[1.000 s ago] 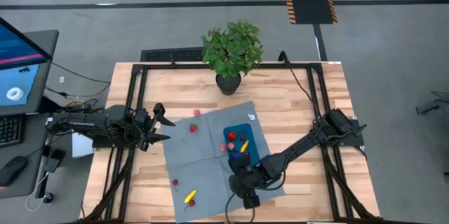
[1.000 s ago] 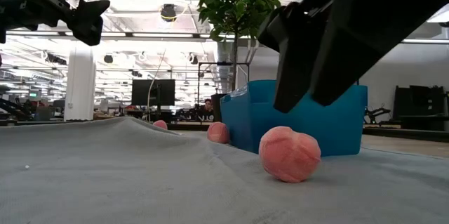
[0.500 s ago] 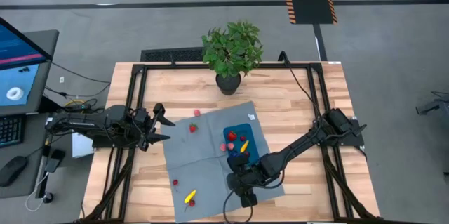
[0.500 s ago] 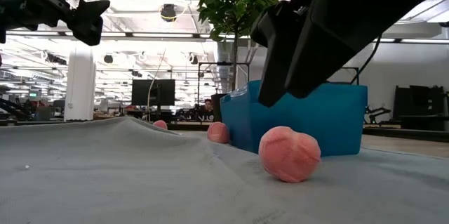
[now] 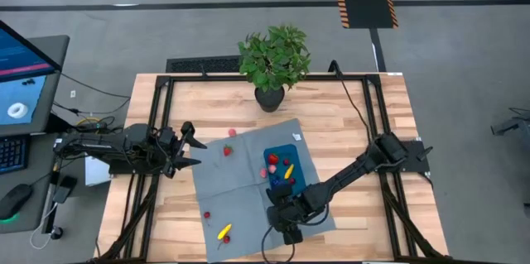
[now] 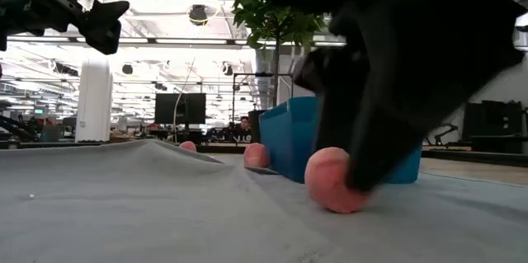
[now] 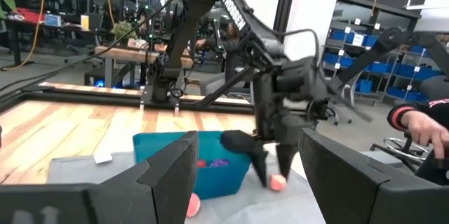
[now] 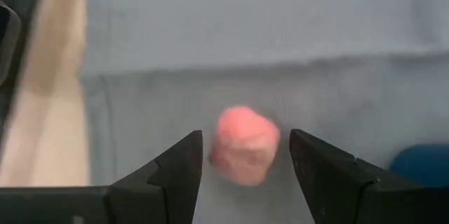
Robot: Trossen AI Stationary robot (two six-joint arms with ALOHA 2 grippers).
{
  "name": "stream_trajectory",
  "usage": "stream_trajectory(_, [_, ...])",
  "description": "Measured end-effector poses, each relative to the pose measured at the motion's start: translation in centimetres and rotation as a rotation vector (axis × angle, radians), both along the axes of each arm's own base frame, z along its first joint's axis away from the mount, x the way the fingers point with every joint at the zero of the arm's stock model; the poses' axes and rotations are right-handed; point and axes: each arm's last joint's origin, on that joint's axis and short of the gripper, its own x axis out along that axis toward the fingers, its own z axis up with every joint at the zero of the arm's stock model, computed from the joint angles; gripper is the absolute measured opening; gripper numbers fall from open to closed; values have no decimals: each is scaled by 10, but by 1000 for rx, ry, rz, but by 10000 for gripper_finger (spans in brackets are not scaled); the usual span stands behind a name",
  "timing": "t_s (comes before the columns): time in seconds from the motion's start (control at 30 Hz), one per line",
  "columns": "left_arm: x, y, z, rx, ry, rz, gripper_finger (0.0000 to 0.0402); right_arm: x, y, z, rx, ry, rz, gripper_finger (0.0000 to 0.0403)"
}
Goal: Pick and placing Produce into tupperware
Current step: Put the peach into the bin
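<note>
Down at the mat's [image 5: 240, 189] near edge, right gripper [image 8: 245, 155] straddles a pink fruit [image 8: 245, 145], jaws apart; left gripper [image 5: 192, 151] open, well clear.

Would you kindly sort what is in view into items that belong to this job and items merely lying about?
Job: pink fruit between the open right end effector fingers; blue tupperware; strawberry; yellow piece.
Lying about: potted plant; grey mat; monitor.

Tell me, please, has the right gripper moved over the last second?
Yes. In the low view the right gripper has come down in front of the blue tupperware, and its open fingers now straddle the pink fruit on the cloth mat.
</note>
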Motion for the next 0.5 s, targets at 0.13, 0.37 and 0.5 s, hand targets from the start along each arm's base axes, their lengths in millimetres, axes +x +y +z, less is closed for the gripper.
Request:
stream_trajectory(0.13, [-1,0,0,0,-7,0,237,1,0,3,7,-9,1,223])
stream_trajectory(0.37, [-1,0,0,-3,0,0,237,0,1,3,7,-8,5,146])
stream_trajectory(0.5, [-1,0,0,-7,1,-1,237,-1,2,8,3,-19,26,110])
